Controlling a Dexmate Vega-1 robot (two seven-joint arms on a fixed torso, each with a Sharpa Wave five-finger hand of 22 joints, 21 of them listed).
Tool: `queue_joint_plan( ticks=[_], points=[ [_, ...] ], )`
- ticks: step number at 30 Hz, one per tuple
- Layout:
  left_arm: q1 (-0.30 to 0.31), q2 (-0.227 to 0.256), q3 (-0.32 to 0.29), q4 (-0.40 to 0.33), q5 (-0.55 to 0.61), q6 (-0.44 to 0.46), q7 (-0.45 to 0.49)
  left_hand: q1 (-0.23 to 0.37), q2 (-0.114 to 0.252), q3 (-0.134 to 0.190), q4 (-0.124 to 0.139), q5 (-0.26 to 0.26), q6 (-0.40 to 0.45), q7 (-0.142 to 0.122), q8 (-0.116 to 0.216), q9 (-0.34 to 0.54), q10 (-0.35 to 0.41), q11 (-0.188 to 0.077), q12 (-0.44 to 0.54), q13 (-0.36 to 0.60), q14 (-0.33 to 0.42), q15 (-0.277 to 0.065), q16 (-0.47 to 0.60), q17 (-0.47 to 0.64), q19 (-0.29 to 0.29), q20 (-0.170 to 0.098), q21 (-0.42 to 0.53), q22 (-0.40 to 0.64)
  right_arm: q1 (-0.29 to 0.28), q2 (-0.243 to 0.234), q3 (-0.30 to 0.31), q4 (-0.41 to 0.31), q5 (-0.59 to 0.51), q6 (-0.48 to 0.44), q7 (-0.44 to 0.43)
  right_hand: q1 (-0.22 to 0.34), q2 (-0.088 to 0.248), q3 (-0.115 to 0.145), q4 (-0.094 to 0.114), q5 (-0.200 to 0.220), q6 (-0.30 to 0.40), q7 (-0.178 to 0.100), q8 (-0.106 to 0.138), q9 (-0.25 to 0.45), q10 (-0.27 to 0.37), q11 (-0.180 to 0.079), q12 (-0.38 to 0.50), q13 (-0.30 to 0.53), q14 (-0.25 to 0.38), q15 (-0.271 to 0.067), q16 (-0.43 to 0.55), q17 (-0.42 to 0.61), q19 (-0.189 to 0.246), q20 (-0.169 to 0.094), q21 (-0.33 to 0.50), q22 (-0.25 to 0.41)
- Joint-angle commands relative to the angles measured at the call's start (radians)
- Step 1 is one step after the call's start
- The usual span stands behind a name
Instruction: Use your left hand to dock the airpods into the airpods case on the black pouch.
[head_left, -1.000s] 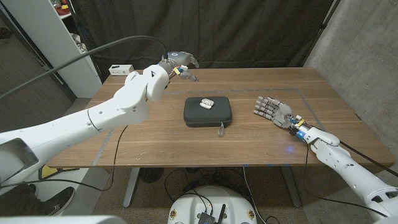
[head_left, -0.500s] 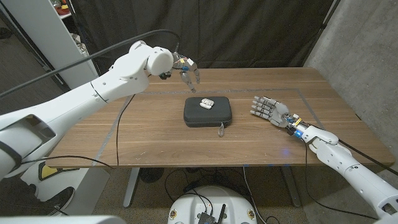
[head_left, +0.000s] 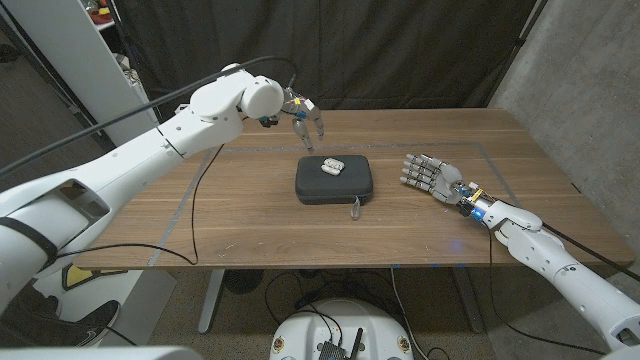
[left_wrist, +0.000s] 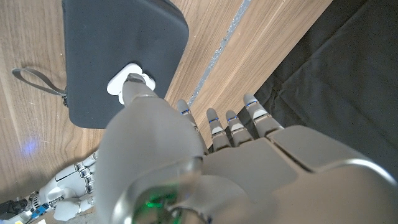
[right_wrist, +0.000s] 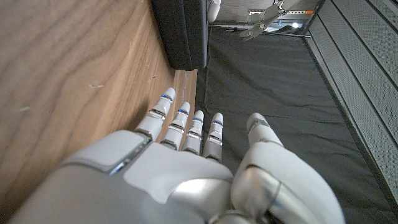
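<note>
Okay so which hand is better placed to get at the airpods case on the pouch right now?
The left hand: it hovers just behind the black pouch, fingers pointing down near the airpods case. The right hand sits on the table beside the pouch, farther off.

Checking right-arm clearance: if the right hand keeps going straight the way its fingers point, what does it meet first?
Likely the black pouch: the right hand points its fingers across bare table toward the pouch's side. Height is hard to judge, so contact isn't certain.
</note>
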Motion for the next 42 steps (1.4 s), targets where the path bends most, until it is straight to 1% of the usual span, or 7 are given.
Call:
queue_joint_plan(
  ticks=[1,4,6,28,36,38,42],
  points=[
    [0.058,-0.032,-0.022,0.087,-0.025,-0.096,0.129,0.010,0.017,0.002,0.008,0.007,0.036,0.002,0.010,0.000,0.031,-0.011,0.016,-0.003,0.025,-0.037,0.011,0.001,0.015,-0.003,0.008,0.004,-0.013,0.003,0.001,-0.007,0.008,0.009,-0.017,0.006,0.002,0.001,0.003,0.004,0.014,0.004,0.006,0.000,0.010,0.004,0.007,0.003,0.006,-0.062,0.004,0.002,0.005,0.005,0.004,0.006],
    [0.061,-0.037,-0.021,0.104,-0.030,-0.110,0.150,0.015,0.020,0.002,0.007,0.008,0.050,0.002,0.013,-0.001,0.040,-0.005,0.019,-0.005,0.032,-0.041,0.012,0.001,0.017,-0.004,0.009,0.005,-0.016,0.005,0.003,-0.009,0.012,0.009,-0.023,0.006,0.002,0.001,0.003,0.004,0.014,0.004,0.006,0.000,0.012,0.005,0.008,0.003,0.006,-0.060,0.005,0.002,0.005,0.005,0.004,0.006],
    [0.059,-0.043,-0.020,0.117,-0.035,-0.119,0.158,0.019,0.021,0.003,0.006,0.009,0.062,0.002,0.016,-0.002,0.048,-0.013,0.022,-0.007,0.038,-0.045,0.013,0.001,0.018,-0.004,0.009,0.005,-0.017,0.006,0.004,-0.010,0.014,0.008,-0.027,0.006,0.002,0.002,0.003,0.004,0.014,0.004,0.006,0.000,0.013,0.004,0.008,0.003,0.006,-0.062,0.005,0.002,0.005,0.005,0.005,0.006],
    [0.015,-0.097,0.025,0.273,-0.040,-0.213,0.253,0.040,0.026,0.003,0.001,0.011,0.094,0.001,0.019,-0.007,0.068,-0.018,0.028,-0.016,0.065,-0.062,0.016,0.001,0.026,-0.004,0.012,0.007,-0.005,0.028,0.003,0.008,0.015,0.009,-0.055,0.005,0.001,0.002,0.004,0.004,0.023,0.005,0.007,0.000,0.016,0.005,0.009,0.003,0.006,-0.062,0.007,0.004,0.006,0.005,0.006,0.006],
    [-0.009,-0.108,0.036,0.311,-0.067,-0.236,0.244,0.047,0.028,0.003,0.000,0.011,0.111,0.002,0.022,-0.008,0.077,-0.020,0.031,-0.019,0.072,-0.067,0.017,0.001,0.030,-0.005,0.013,0.008,-0.010,0.028,0.007,0.007,0.016,0.008,-0.066,0.006,0.001,0.002,0.003,0.004,0.023,0.005,0.007,0.000,0.018,0.005,0.009,0.003,0.006,-0.064,0.007,0.004,0.007,0.006,0.006,0.006],
    [-0.013,-0.108,0.038,0.312,-0.072,-0.236,0.237,0.050,0.029,0.002,0.001,0.012,0.134,0.003,0.028,-0.009,0.076,-0.026,0.030,-0.021,0.074,-0.070,0.015,0.001,0.030,-0.006,0.014,0.008,-0.010,0.029,0.008,0.007,0.018,0.009,-0.068,0.006,0.002,0.002,0.003,0.004,0.022,0.005,0.006,0.000,0.017,0.005,0.009,0.003,0.005,-0.063,0.007,0.005,0.006,0.006,0.006,0.006],
    [-0.018,-0.108,0.041,0.314,-0.076,-0.240,0.235,0.050,0.030,0.000,0.002,0.012,0.155,0.005,0.033,-0.010,0.078,-0.023,0.030,-0.023,0.076,-0.070,0.014,0.001,0.030,-0.004,0.014,0.009,-0.010,0.032,0.010,0.011,0.020,0.008,-0.069,0.006,0.002,0.002,0.004,0.004,0.023,0.005,0.006,0.000,0.016,0.005,0.008,0.003,0.007,-0.066,0.008,0.005,0.006,0.006,0.006,0.006]
  ],
)
